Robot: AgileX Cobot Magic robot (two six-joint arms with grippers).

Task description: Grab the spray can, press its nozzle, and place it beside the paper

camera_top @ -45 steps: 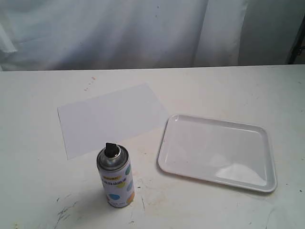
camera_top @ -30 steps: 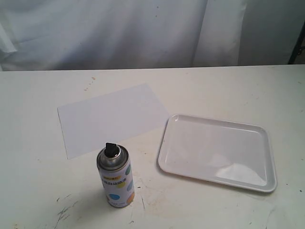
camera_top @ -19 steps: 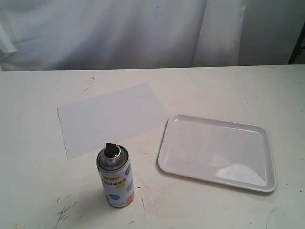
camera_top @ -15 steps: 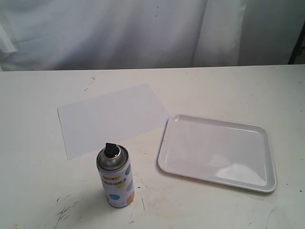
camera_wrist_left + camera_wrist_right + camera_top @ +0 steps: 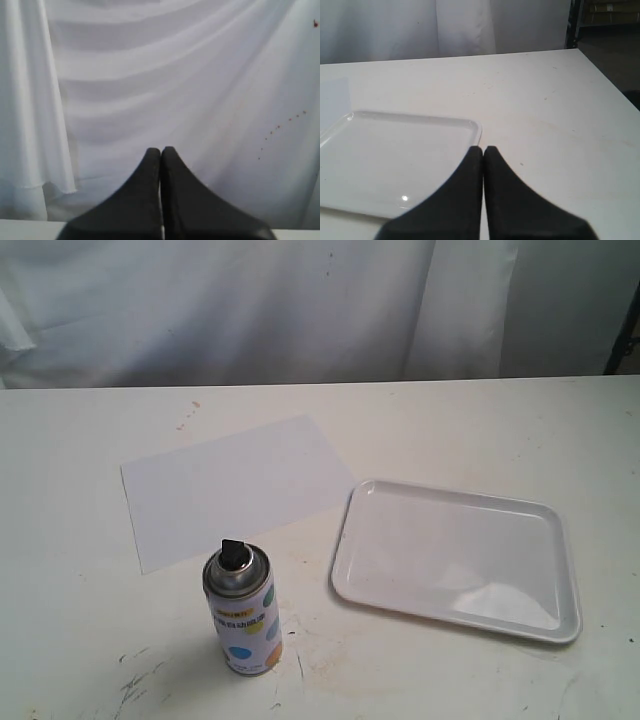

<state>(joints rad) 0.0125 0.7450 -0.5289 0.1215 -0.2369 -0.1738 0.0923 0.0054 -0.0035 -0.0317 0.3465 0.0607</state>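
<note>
Your left gripper [image 5: 160, 150] and right gripper [image 5: 483, 149] are both pinched closed, empty. Nearest on the scuffed white table [image 5: 450, 430], the spray can [image 5: 241, 615] stands upright with its nozzle [image 5: 233, 553] on top, near the paper [image 5: 235, 488]. A white tray [image 5: 455, 558] lies to the right, with a white curtain [image 5: 250, 310] behind.

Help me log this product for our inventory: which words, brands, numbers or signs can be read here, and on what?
Nothing here can be quoted.
Yellow label band on the spray can: a line of dark print, too small and blurred to read.
Paper: blank, no text.
Tray: plain white, no text or mark.
</note>
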